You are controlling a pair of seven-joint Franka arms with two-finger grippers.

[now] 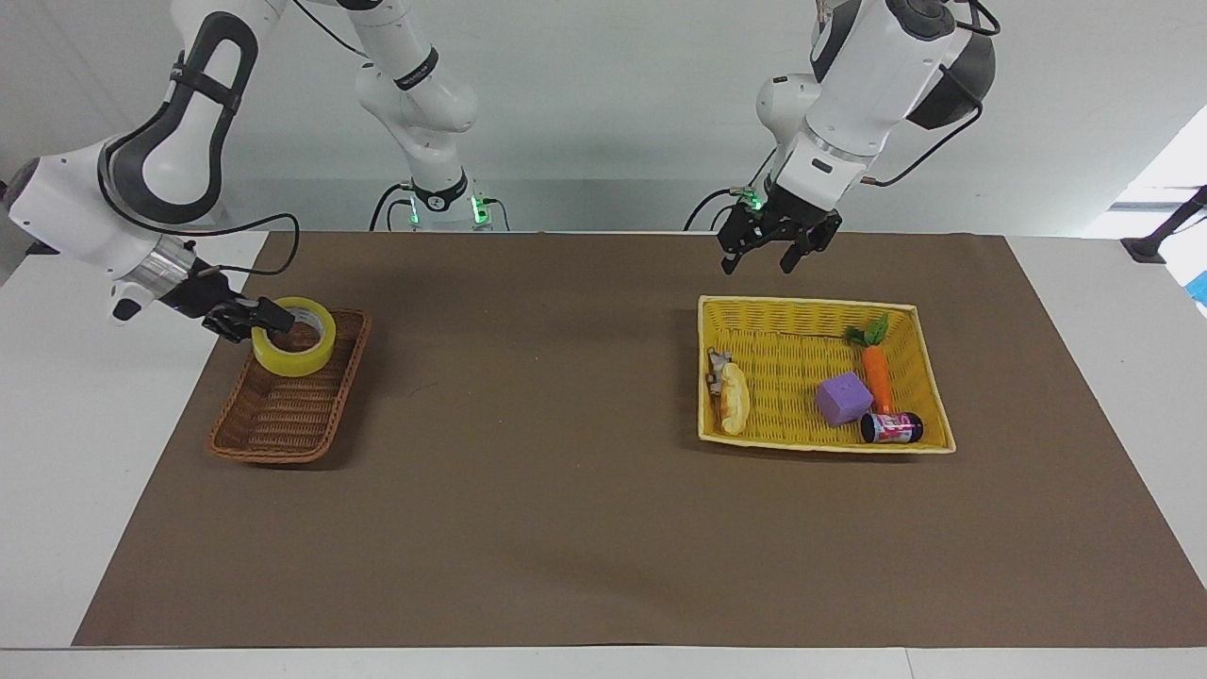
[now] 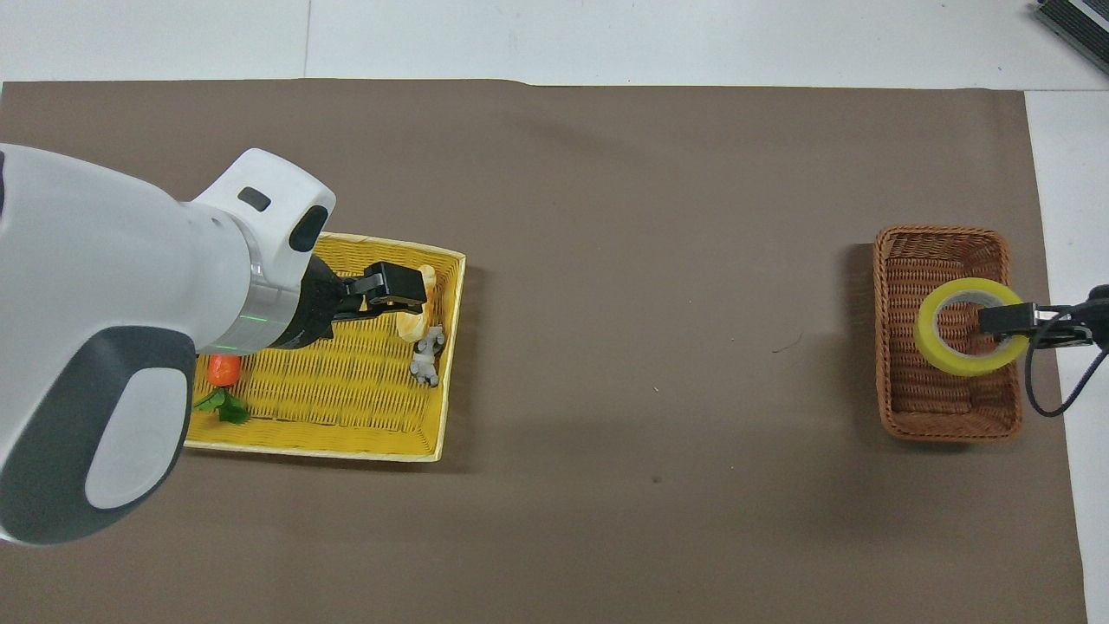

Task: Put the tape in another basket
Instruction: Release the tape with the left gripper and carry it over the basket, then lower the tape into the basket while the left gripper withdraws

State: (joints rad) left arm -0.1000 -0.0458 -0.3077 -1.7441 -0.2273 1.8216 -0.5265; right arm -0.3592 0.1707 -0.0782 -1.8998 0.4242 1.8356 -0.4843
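The yellow roll of tape is in the air above the brown wicker basket, over about the middle, some way above the rim. My right gripper is shut on the roll's wall, one finger inside the core. My left gripper hangs open and holds nothing, up in the air over the yellow basket.
In the yellow basket lie a purple cube, a toy carrot, a small can, a bread roll and a small grey figure. A brown mat covers the table between the baskets.
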